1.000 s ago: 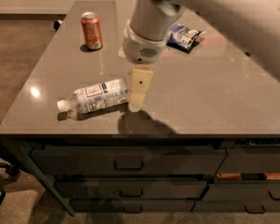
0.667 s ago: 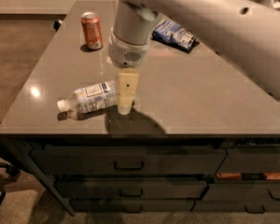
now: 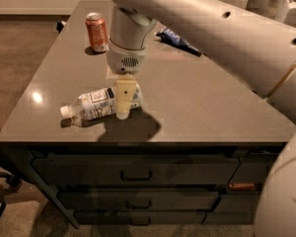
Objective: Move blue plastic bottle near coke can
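Observation:
The blue plastic bottle (image 3: 96, 103) lies on its side near the table's front left, white cap (image 3: 65, 111) pointing left. The coke can (image 3: 97, 32) stands upright at the back left, well apart from the bottle. My gripper (image 3: 124, 108) hangs down from the arm (image 3: 130, 38) at the bottle's right, bottom end. It overlaps that end of the bottle in the camera view and hides part of it. The bottle rests on the table.
The grey table (image 3: 202, 98) has drawers below its front edge. A dark blue chip bag (image 3: 180, 39) lies at the back, right of the can. My large white arm crosses the upper right of the view.
My gripper has moved left and slightly down, from beside the bottle's right end to over it. The bottle and the can have not moved.

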Robot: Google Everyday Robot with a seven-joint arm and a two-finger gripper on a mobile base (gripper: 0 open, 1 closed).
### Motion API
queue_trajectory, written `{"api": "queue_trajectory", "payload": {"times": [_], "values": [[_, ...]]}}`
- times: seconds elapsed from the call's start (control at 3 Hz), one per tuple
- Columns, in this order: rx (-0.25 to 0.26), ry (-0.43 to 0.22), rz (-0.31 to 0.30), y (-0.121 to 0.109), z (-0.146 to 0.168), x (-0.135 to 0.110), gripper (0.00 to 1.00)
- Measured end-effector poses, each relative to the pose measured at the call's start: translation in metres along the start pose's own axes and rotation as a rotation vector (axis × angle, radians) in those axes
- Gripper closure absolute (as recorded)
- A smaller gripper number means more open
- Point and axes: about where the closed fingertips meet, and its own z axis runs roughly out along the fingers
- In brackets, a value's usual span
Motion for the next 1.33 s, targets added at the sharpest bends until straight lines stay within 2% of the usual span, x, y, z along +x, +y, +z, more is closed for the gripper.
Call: {"api": "queue_trajectory", "payload": {"times": [0.33,0.67,1.0,1.33], "values": [[-0.019,-0.026,0.023,-0.013,-0.003,0.004,0.48],[-0.015,-0.067,0.071,-0.032,-0.017,0.007,0.79],[0.036,-0.138,0.18,-0.07,-0.042,0.012,1.0],[0.084,-0.217,0.353,-0.113,-0.047,0.018,1.0]]}}
